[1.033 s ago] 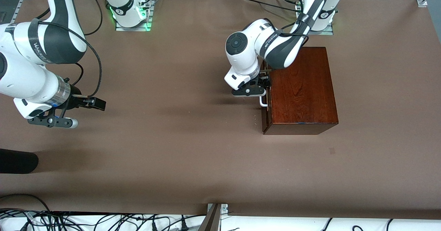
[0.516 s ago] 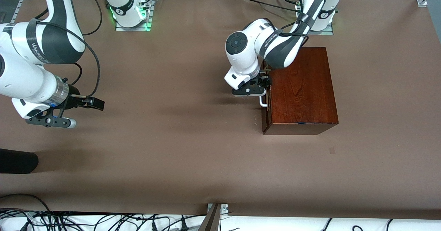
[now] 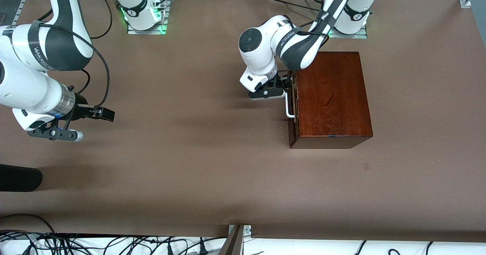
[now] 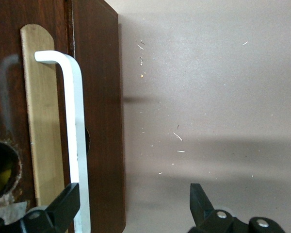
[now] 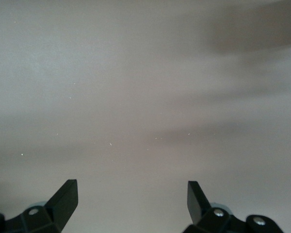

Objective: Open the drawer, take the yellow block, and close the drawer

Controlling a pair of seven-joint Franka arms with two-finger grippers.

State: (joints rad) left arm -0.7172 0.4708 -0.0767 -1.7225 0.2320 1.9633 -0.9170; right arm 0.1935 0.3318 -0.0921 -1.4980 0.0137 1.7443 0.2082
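The glossy dark-brown wooden box (image 3: 330, 95) stands toward the left arm's end of the table. Its drawer (image 3: 292, 106) is shut, with the white U-shaped handle (image 3: 289, 105) on its front. My left gripper (image 3: 279, 87) is open at the drawer front, at the handle's end farther from the camera. In the left wrist view one finger (image 4: 68, 204) overlaps the handle bar (image 4: 77, 145) and the other (image 4: 199, 201) is over bare table; the gripper (image 4: 133, 206) holds nothing. Something yellow shows through the round hole in the drawer front. My right gripper (image 3: 57, 134) waits open and empty over the table at the right arm's end, also shown in its wrist view (image 5: 131, 199).
A black object (image 3: 19, 177) lies at the table's edge near the right gripper. A metal bracket (image 3: 235, 239) and cables sit along the edge nearest the camera. Brown table (image 3: 190, 152) stretches between the two arms.
My left gripper has slid along the drawer front away from the camera, toward the handle's other end. The drawer stays shut. The right arm has barely moved.
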